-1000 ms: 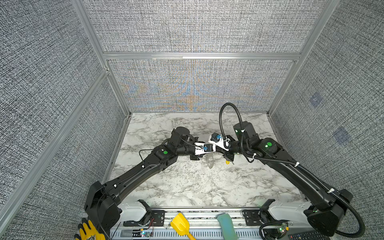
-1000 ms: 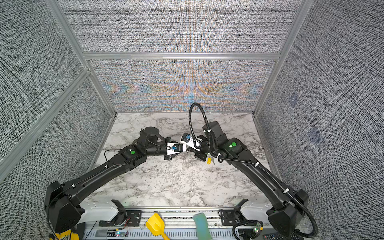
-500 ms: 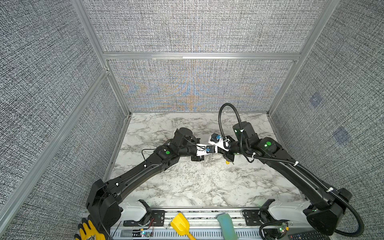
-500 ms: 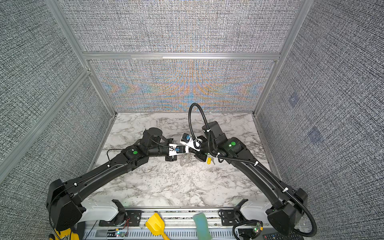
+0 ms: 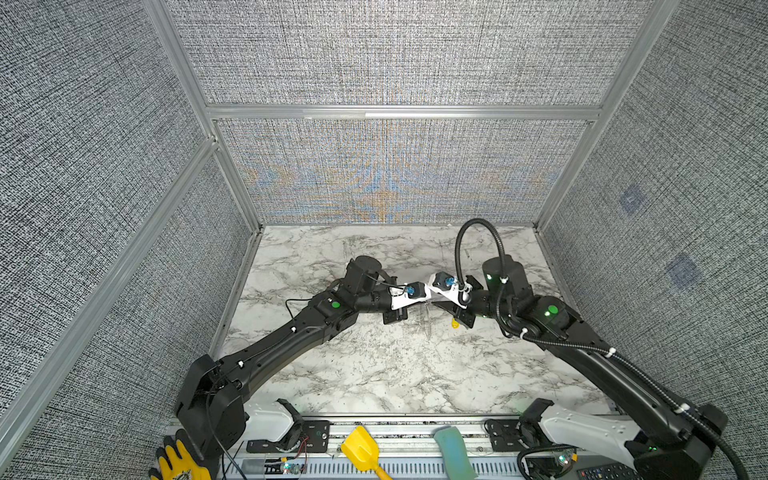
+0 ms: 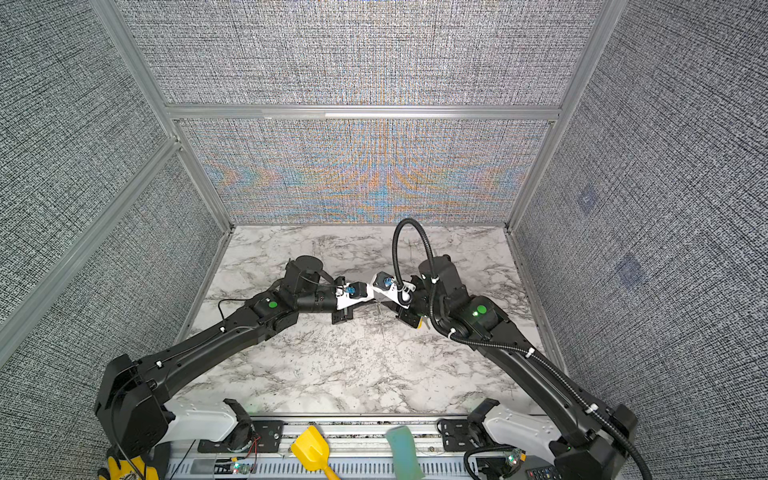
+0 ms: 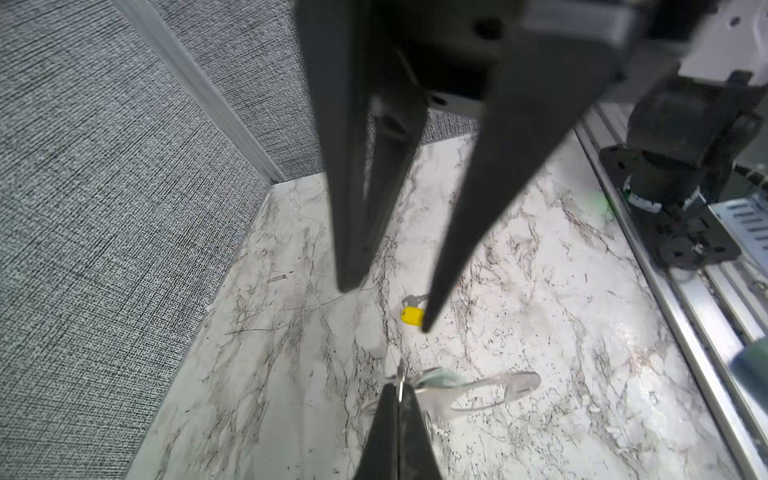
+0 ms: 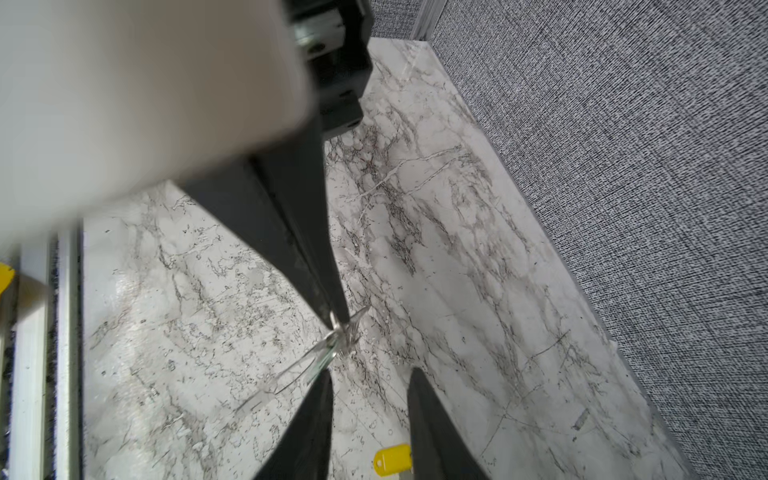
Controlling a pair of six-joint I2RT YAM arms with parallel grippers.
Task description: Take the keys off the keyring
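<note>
Grey woven walls are being shown around a white marbled tabletop (image 5: 374, 374), and a yellow scoop (image 5: 361, 451) and a teal block (image 5: 453, 453) are being seen side by side on the front rail. Both arms are being seen meeting near the middle of the tabletop.

On the left, the left pincer (image 7: 399, 397) is being kept fully closed, and the thin edge of the keyring (image 7: 490, 386) is being pinched between its tips. The clear plate is being held out from those tips on edge. Whether its far end is being rested on the tabletop cannot be told.

The key with the pale teal tag (image 7: 442, 376) is being seen right against the keyring, close to the pinched end. Whether it is being carried on the plate cannot be told.

Further right, the right pincer (image 8: 372, 372) is being held open with a clear gap between its fingers, and nothing is being gripped by it. The key with the yellow tag (image 8: 392, 457) is being seen lying flat on the tabletop, apart from the keyring and just under that gap. Whether it is being touched by a finger cannot be told
</note>
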